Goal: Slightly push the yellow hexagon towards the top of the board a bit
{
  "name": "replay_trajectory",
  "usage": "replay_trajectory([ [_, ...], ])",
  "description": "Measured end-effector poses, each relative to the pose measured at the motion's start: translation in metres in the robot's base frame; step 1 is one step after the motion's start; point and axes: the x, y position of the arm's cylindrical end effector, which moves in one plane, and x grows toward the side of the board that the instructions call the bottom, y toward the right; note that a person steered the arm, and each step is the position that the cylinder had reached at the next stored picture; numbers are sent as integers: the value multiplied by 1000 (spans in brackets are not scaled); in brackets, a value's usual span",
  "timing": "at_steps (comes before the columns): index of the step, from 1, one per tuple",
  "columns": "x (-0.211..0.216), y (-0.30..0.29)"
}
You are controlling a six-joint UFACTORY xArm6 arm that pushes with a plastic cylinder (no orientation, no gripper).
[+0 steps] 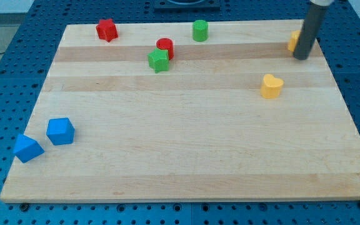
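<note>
The yellow hexagon lies near the top right corner of the wooden board; only its left side shows, the rest is hidden behind the rod. My tip rests on the board just below and to the right of the hexagon, touching or almost touching it. A yellow heart-shaped block lies below and to the left of my tip, apart from it.
A red star-like block sits at the top left. A green cylinder is at top centre. A red cylinder touches a green star-like block. Two blue blocks lie at the lower left edge.
</note>
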Motion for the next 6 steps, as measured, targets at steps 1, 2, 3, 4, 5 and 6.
replay_trajectory([
  [1, -18, 27],
  [2, -55, 16],
  [3, -77, -12],
  [4, -64, 29],
  [5, -24, 8],
  [6, -6, -22],
])
